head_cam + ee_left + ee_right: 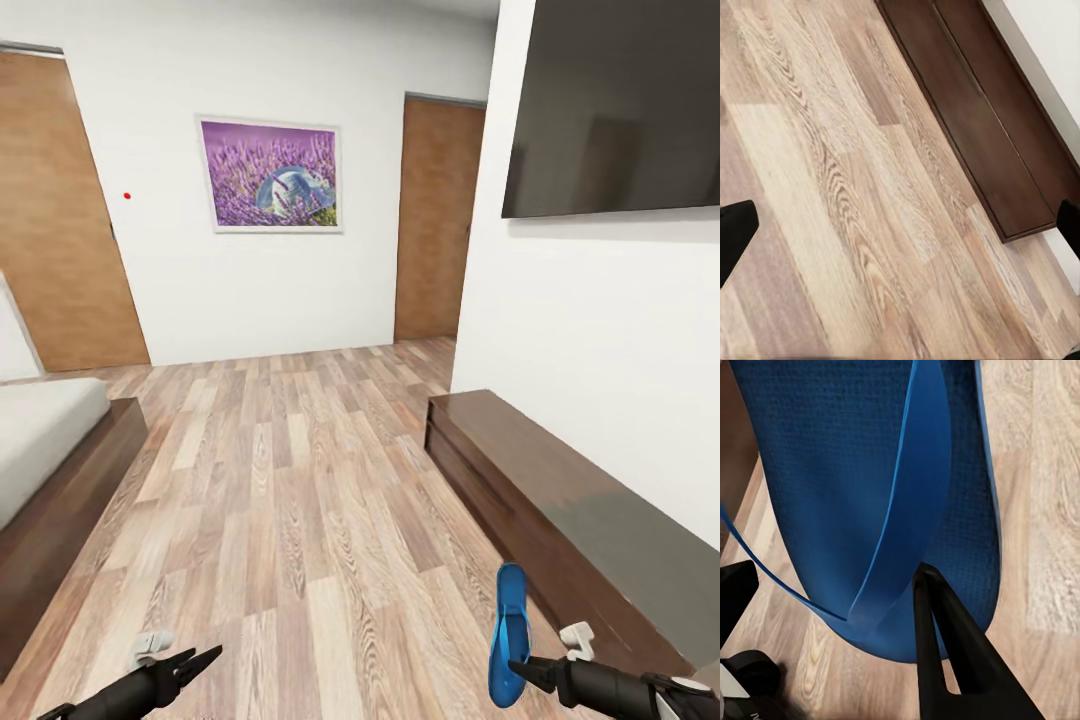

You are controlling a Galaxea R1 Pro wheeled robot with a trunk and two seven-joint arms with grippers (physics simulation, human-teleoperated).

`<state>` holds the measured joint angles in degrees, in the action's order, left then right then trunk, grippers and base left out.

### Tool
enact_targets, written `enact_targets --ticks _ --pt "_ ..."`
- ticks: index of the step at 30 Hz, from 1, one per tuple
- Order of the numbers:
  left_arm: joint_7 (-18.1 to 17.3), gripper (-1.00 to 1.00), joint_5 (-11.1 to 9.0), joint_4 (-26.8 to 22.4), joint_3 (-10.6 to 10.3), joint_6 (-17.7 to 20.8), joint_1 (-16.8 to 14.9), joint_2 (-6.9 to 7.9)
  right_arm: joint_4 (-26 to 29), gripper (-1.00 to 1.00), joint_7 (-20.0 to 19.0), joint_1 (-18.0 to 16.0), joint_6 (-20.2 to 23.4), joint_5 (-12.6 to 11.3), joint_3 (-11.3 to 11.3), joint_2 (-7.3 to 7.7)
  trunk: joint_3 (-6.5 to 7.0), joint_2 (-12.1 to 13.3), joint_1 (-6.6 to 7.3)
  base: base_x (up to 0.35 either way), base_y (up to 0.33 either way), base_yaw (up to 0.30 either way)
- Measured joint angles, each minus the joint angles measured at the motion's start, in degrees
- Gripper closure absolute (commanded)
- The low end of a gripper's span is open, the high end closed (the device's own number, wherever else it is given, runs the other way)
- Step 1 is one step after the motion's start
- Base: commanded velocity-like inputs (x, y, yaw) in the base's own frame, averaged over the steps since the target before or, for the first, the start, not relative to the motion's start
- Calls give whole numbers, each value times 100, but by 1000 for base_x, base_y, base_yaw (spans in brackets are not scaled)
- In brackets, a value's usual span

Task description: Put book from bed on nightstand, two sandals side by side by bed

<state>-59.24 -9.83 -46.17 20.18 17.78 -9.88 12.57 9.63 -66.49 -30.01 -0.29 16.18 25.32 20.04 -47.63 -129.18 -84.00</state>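
Head view: the right gripper (522,668) holds a blue sandal (509,632) above the wood floor (290,520), beside a low dark cabinet (520,480). The bed (50,450) lies left. The left gripper (200,662) carries nothing.

Left wrist view: fingers spread wide.

Right wrist view: finger (945,645) against sandal strap (907,525).

Close on a blue sandal (832,472), thong strap (916,495) pinched at a black end effector fingertip (937,615), above wood-plank floor (1050,510).

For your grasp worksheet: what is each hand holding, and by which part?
The right hand holds a blue sandal, gripped near one end, close to where a thin strap meets the sole. The left hand holds nothing.
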Motion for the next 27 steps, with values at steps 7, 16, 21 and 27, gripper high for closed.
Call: enact_targets --ticks 7,16,21,27 --pt "0 -100 0 0 0 0 -1 0 0 100 0 -2 0 0 0 0 0 0 0 0 0 287" --pt "0 -100 0 0 0 0 -1 0 0 100 0 -2 0 0 -1 0 0 0 0 0 0 287" --pt "0 -100 0 0 0 0 -3 0 0 100 0 -2 0 0 1 0 0 0 0 0 0 287" --pt "0 -100 0 0 -8 0 -3 0 0 100 0 1 0 0 1 0 0 0 0 0 0 287"
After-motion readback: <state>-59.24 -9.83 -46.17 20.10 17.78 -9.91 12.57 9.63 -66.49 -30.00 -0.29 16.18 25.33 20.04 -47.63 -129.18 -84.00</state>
